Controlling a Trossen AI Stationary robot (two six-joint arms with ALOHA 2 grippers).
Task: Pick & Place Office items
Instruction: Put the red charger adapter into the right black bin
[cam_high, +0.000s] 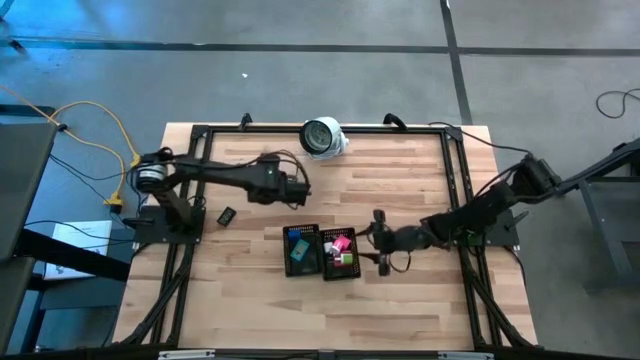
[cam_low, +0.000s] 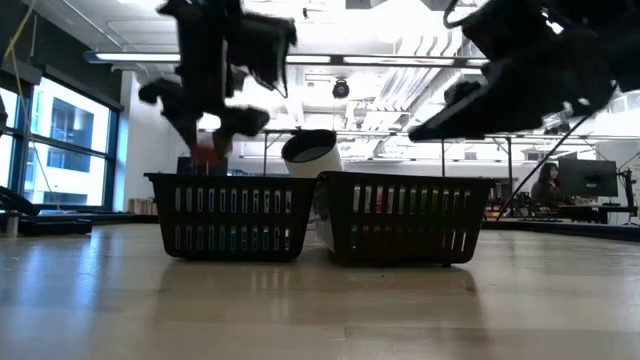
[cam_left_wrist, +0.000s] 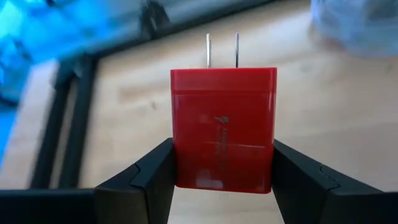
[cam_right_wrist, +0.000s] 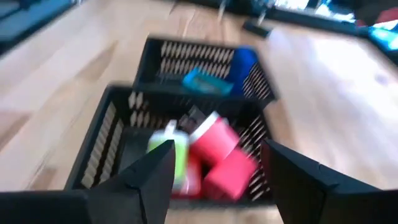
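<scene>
Red charger, pinched in the left gripper, hangs above the table, not yet binned. Both black trays hold pieces; the right gripper, jaws spread, hovers empty beside them.

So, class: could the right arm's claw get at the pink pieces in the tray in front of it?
Probably yes: the right claw is open beside the tray, whose top is uncovered, with the pink pieces exposed.
</scene>
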